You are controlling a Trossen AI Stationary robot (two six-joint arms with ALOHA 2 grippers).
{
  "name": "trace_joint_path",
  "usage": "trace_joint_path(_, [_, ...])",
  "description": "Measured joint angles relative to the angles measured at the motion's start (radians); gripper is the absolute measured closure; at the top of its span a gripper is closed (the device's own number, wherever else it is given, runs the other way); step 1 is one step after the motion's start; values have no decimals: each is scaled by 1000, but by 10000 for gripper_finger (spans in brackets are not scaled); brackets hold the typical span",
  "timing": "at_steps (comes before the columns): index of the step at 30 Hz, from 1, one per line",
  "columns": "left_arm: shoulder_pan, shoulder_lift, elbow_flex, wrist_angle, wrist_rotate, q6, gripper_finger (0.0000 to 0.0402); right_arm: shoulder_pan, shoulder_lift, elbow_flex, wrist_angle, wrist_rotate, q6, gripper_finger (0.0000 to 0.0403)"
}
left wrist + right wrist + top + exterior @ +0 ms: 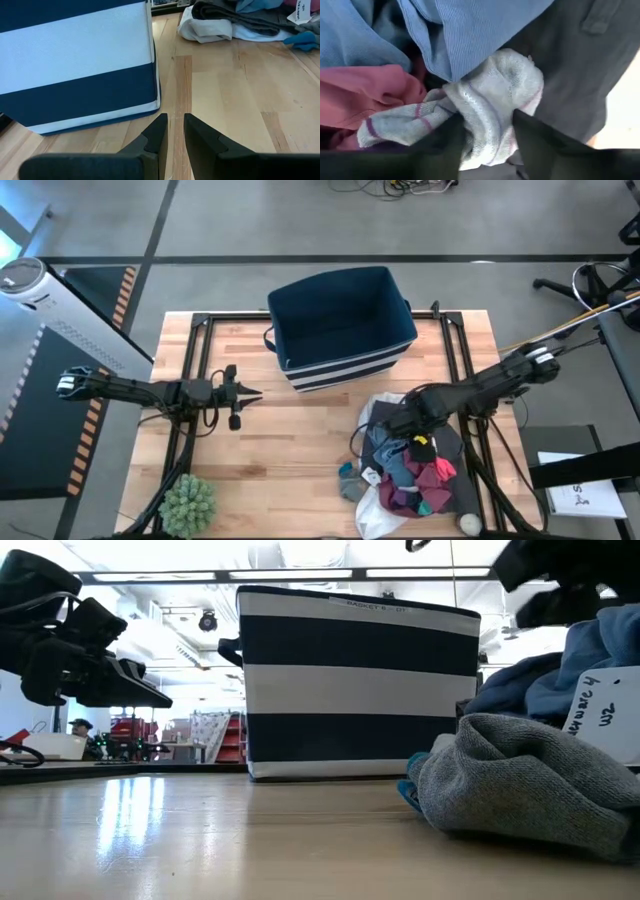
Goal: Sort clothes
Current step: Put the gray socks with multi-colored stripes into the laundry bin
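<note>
A pale grey sock with purple stripes [490, 107] lies between the closing fingers of the right gripper [487, 132], which is pressed down into the pile of clothes [415, 465]; blue corduroy fabric [465, 30] lies just beyond the fingertips, a pink garment [365, 92] to one side and dark grey cloth [570, 75] to the other. The left gripper [172, 131] hovers over the bare wooden table [290, 450] with its fingers nearly together and nothing between them. The navy striped bin [75, 65] stands just ahead and beside it, the clothes well beyond.
</note>
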State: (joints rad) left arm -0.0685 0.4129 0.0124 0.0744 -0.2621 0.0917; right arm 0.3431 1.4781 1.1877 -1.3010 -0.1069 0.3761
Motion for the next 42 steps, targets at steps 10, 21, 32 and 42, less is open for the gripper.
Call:
trace_joint_path(10, [0,0,0,0,0,0,351,10,1,240,-66,97,-39,391])
trace_joint_path(21, [0,0,0,0,0,0,351,-64,7,553,-51,634,-237,399])
trace_joint_path(32, [0,0,0,0,0,155,351,-418,16,713,310,597,-588,400])
trace_joint_path(42, [0,0,0,1,0,94,351,-697,66,691,324,371,-586,385])
